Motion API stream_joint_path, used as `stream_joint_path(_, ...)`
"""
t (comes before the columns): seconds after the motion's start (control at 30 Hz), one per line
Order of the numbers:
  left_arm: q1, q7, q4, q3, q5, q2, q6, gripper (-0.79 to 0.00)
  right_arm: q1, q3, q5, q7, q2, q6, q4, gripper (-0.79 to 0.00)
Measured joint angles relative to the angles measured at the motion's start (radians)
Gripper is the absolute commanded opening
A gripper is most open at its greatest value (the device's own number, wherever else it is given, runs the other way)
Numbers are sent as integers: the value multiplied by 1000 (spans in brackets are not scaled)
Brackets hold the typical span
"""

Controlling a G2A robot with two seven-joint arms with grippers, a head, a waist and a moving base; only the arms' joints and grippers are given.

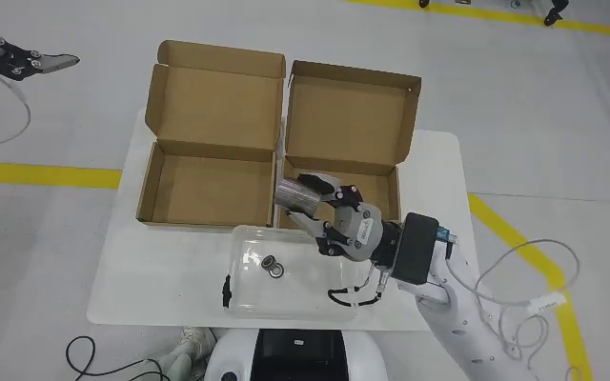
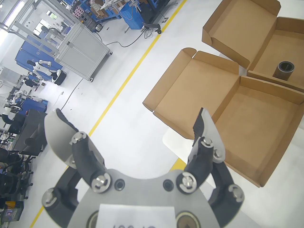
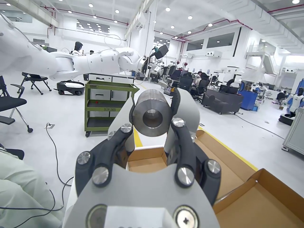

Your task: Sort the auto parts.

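Metal sleeve (image 3: 152, 116) | clamped in right end effector (image 3: 154, 105) | left end effector (image 2: 129, 112) open | top view: bearings (image 1: 276, 265) in tray (image 1: 286, 297)

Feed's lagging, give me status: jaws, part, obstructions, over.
Left gripper off the table, jaws open, empty. Right gripper shut on metal sleeve over near edge of right cardboard box. Box lid open, no obstruction seen.

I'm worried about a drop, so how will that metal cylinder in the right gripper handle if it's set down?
The metal cylinder looks like thick-walled steel, so it is probably heavy for its size and rigid. Its smooth, shiny side could slip in the right gripper. Laid on its side, it would likely roll.
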Motion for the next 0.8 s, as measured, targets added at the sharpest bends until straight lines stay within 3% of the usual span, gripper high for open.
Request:
stream_joint_path(0.53, 0, 0, 0, 0, 0, 0, 0, 0, -11, 10, -7, -45, 1, -33, 13, -785)
stream_joint_path(0.8, 0, 0, 0, 0, 0, 0, 0, 0, -1, 17, 9, -3, 0, -22, 57, -785)
